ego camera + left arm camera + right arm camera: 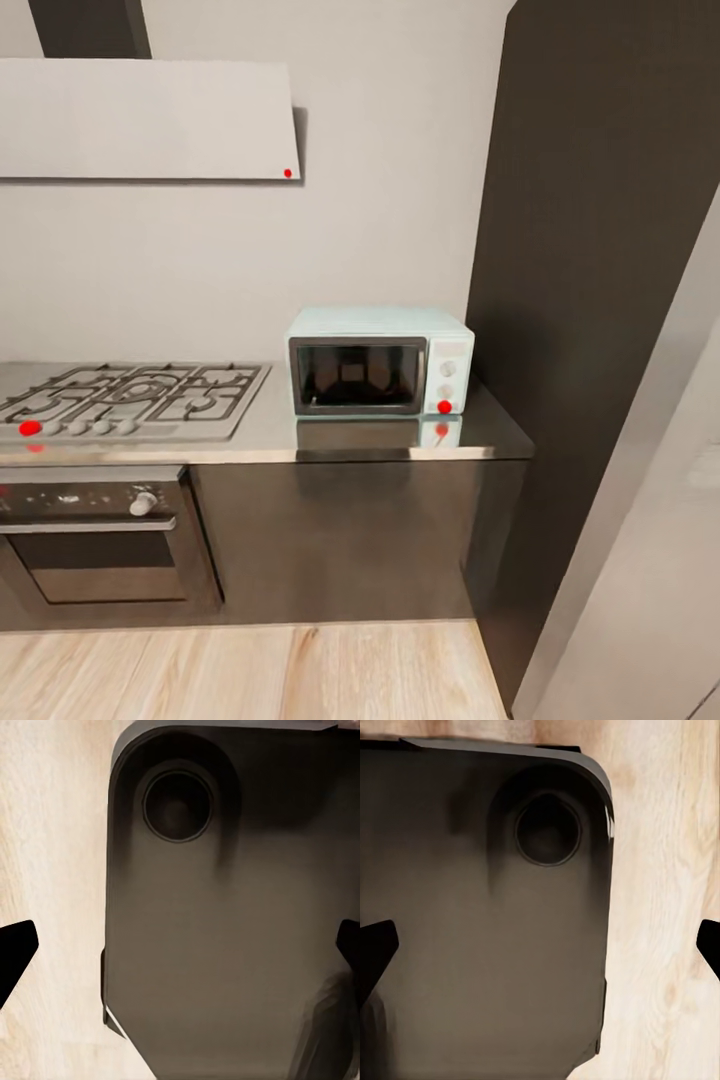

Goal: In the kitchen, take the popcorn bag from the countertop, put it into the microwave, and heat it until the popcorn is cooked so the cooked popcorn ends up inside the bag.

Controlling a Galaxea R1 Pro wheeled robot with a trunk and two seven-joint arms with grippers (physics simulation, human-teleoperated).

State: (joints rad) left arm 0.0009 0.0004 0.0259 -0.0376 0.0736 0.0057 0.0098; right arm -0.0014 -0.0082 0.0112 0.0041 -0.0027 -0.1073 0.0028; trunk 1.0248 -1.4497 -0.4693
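The microwave (pixel 380 361) stood on the countertop (pixel 400 440) a little right of the head view's centre, its dark glass door shut and facing the camera, two pale knobs and a red dot stacked on its side panel. Its reflection lay on the glossy grey top in front of it. At about 9 o'clock from it sat the hob (pixel 130 395), with a row of knobs along its front edge and a red dot at the left end. Below the hob was the built-in oven (pixel 95 545) with one white knob. At 3 o'clock from the microwave rose a tall dark cabinet (pixel 590 250), and at 10 o'clock a pale hood (pixel 145 120) hung on the wall. Light wooden floor (pixel 250 675) ran along the cabinet fronts. In the wrist views, the left gripper (pixel 180 952) and right gripper (pixel 540 952) each had fingertips spread wide, holding nothing, over the robot's dark base (pixel 225 945) and the floor.
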